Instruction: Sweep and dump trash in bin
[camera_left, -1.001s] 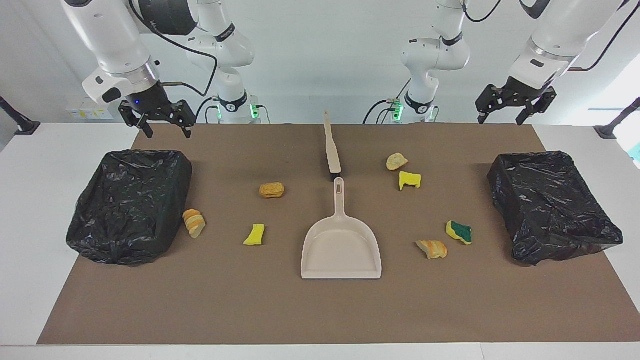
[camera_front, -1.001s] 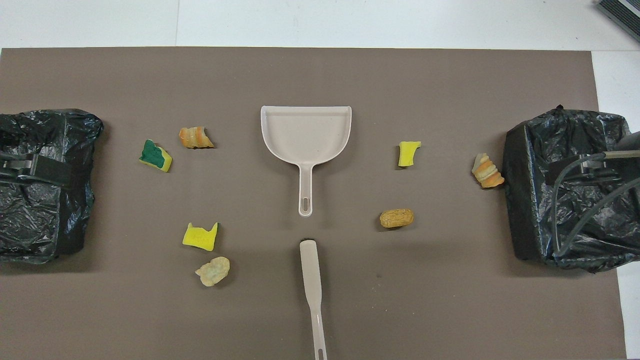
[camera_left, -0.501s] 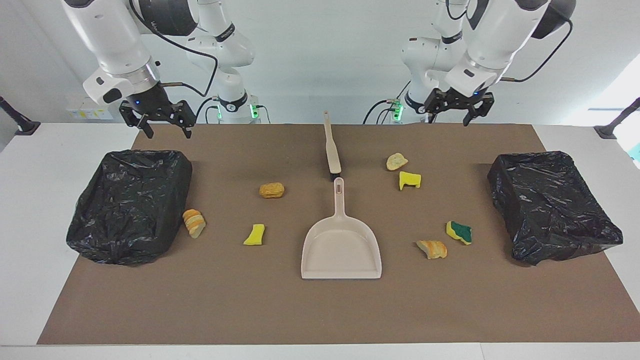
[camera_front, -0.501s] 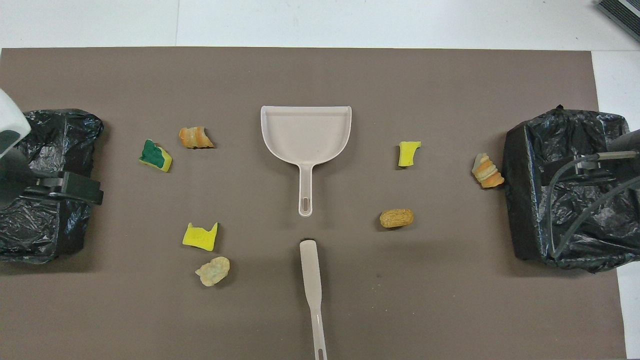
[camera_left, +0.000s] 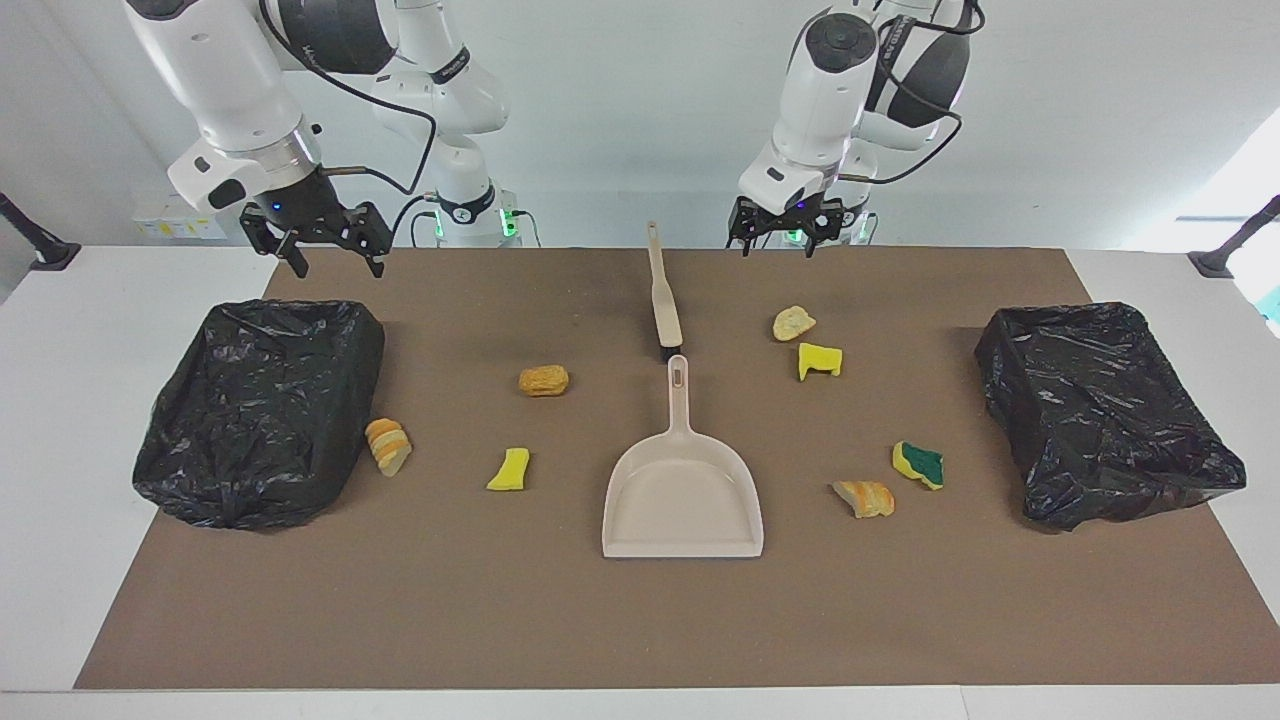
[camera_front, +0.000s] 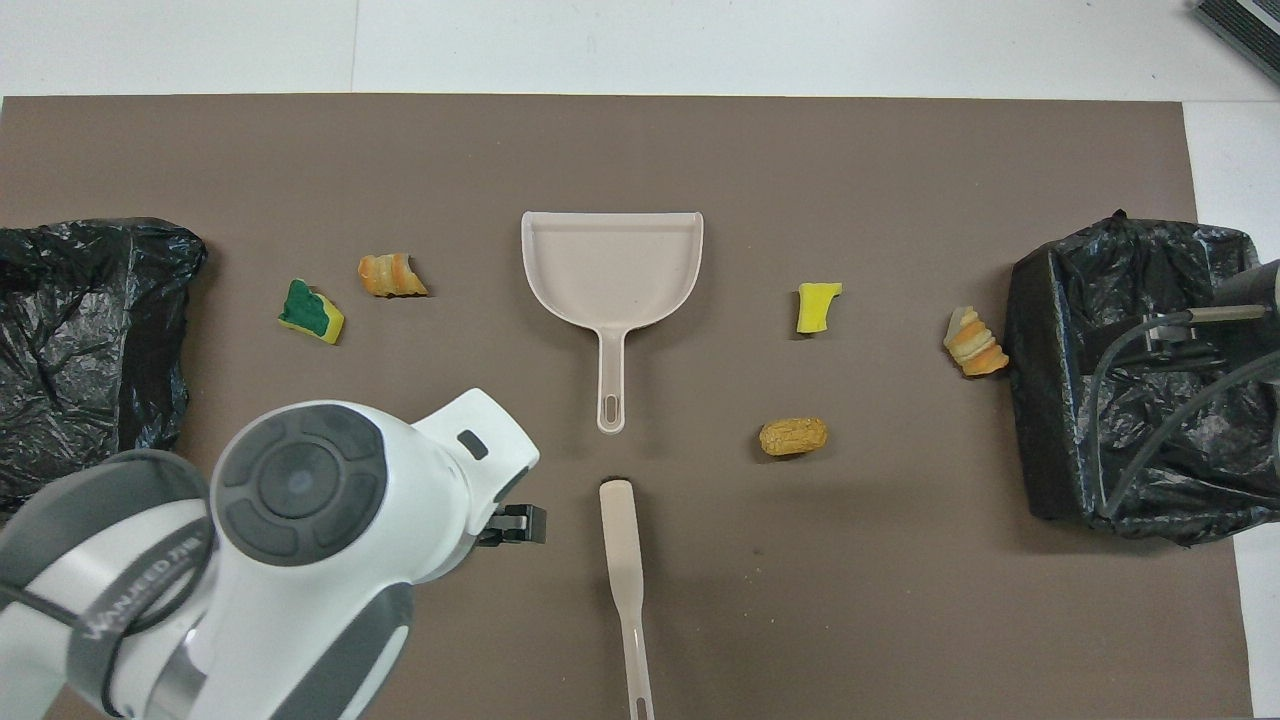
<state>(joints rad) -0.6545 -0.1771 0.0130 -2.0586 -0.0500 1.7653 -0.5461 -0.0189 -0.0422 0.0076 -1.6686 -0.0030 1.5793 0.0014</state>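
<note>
While the dial is set on the dustpan, with twelve toward the robots, hours below read from there.

White counter (camera_left: 60, 450), brown mat (camera_left: 640, 620) covering most of it.

Two black-bagged bins on the mat: one bin (camera_left: 260, 410) between 9 and 10 at the right arm's end, the second bin (camera_left: 1100, 410) between 2 and 3 at the left arm's end.

Beige dustpan (camera_left: 682, 500) lies flat mid-mat, handle pointing to 12. Beige brush (camera_left: 663, 300) at 12, its head just off the handle tip.

Right pincer (camera_left: 338, 262) hangs over the 9 o'clock bin, fingers apart, holding nothing. Left pincer (camera_left: 777, 245) hangs over the mat beside the brush, about 12:30, fingers apart, also holding nothing.

Trash (camera_left: 544, 380): seven scraps, all on the mat, none in either bin.
- sliced bread lump (camera_left: 387, 446), 9, right against the bin there
- orange-brown lump (camera_left: 544, 380), between 10 and 11
- yellow wedge (camera_left: 510, 470), 9, nearer the dustpan
- striped bread piece (camera_left: 864, 498), 3
- yellow-and-green sponge (camera_left: 918, 464), just shy of 3
- notched yellow wedge (camera_left: 819, 361), 1:30
- tan lump (camera_left: 793, 322), 1, just beside the notched wedge
</note>
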